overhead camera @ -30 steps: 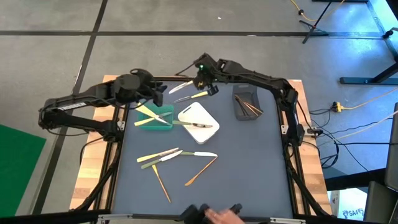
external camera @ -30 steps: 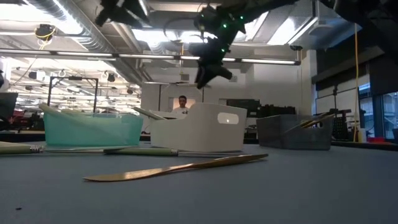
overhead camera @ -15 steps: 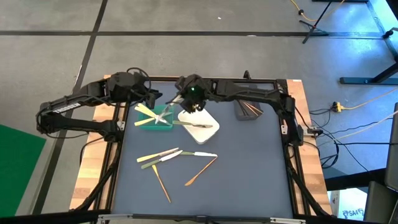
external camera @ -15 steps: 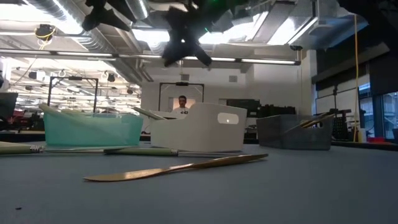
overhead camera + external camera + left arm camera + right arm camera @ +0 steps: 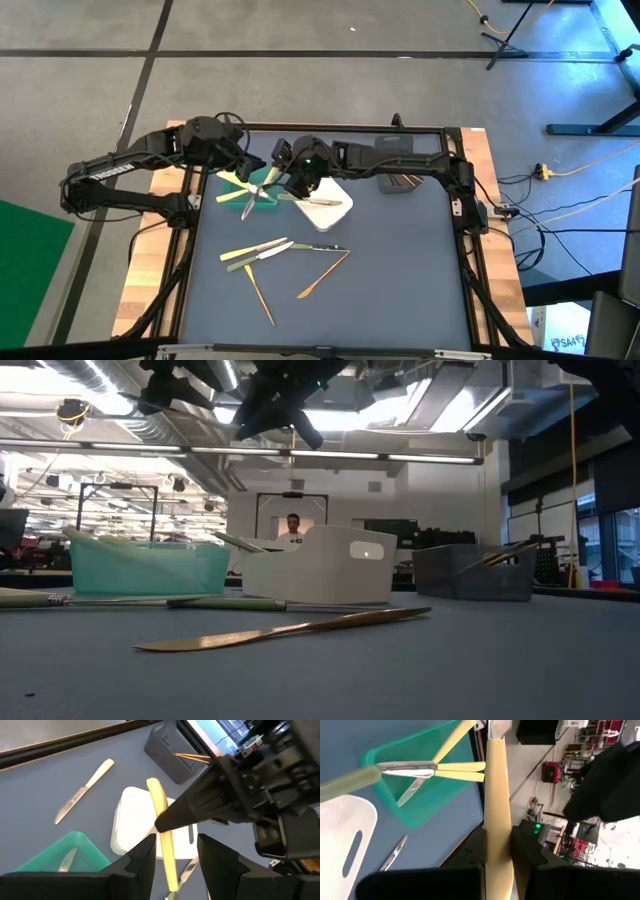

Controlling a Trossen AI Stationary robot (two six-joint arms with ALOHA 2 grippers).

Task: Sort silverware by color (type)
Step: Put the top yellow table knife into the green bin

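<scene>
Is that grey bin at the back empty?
No. The grey bin holds several orange-brown utensils, their ends poking above its rim.

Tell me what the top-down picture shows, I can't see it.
Two dark arms meet above a green bin and white bin, the right pincer holding a yellow-handled knife. More utensils lie on the grey table.

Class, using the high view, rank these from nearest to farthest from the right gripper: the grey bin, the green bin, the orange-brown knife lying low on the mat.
1. The green bin, right beside the right gripper, under it to the left.
2. The grey bin, off to the right at the mat's back.
3. The orange-brown knife, far forward on the mat.
</scene>
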